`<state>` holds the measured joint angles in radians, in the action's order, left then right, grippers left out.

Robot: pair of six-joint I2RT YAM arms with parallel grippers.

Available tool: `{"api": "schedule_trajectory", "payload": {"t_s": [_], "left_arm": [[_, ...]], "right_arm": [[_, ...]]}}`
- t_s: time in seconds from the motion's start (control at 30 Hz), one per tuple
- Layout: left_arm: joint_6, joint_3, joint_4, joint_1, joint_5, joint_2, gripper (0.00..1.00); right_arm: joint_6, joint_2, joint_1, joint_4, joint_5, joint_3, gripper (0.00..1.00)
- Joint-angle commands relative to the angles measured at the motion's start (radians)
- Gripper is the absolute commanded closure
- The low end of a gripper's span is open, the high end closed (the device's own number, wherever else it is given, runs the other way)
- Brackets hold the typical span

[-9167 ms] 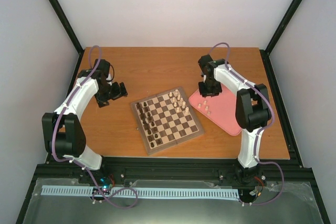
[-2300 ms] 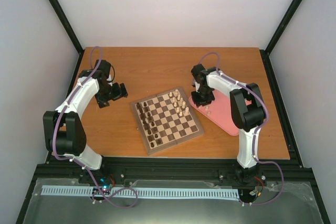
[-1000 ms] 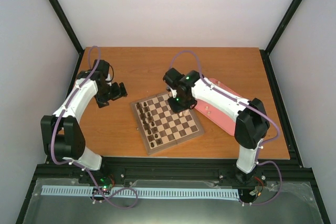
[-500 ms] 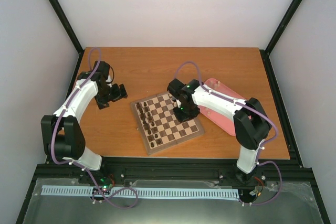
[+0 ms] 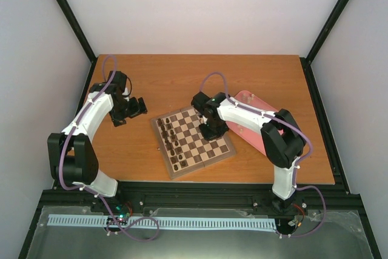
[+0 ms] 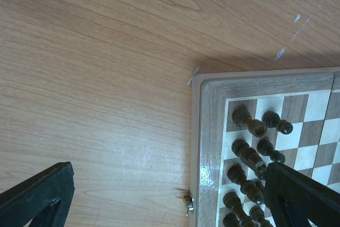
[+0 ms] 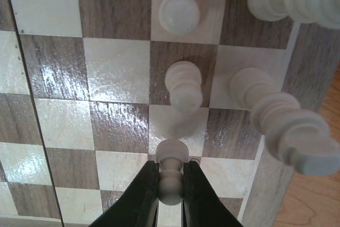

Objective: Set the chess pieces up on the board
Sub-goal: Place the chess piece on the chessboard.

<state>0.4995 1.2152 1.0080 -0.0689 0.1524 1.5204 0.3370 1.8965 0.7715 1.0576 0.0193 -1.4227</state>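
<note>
My right gripper (image 5: 211, 130) is low over the right side of the chessboard (image 5: 203, 165). In the right wrist view it (image 7: 171, 176) is shut on a cream pawn (image 7: 172, 159), held just above the squares. Two more cream pawns (image 7: 184, 86) stand in front of it, and taller cream pieces (image 7: 281, 123) stand along the board's right edge. My left gripper (image 5: 136, 107) is open and empty over the table left of the board. In its wrist view its fingers (image 6: 37, 195) frame the board's corner (image 6: 210, 131) and the dark pieces (image 6: 249, 152).
A pink tray (image 5: 254, 136) lies right of the board, partly under my right arm. Dark brown pieces (image 5: 170, 141) stand in rows along the board's left side. A small metal clasp (image 6: 188, 201) sticks out of the board's edge.
My right gripper left the pink tray and swung left over the board with a cream pawn, then settled low over the right-hand squares. The left arm has barely moved.
</note>
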Motion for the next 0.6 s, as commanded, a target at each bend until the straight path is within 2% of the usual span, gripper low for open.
{"api": "schedule_trajectory", "payload": {"t_s": [0.0,0.57], "left_arm": [[-0.013,-0.005,-0.020,-0.006,-0.006,-0.003,0.00],[0.007,-0.011,-0.020,-0.006,-0.008,-0.013,0.00]], "right_arm": [[-0.011,0.010,-0.026,-0.010,0.013,-0.023,0.91],[-0.046,0.034,-0.034,-0.019,0.043,-0.017,0.91]]}}
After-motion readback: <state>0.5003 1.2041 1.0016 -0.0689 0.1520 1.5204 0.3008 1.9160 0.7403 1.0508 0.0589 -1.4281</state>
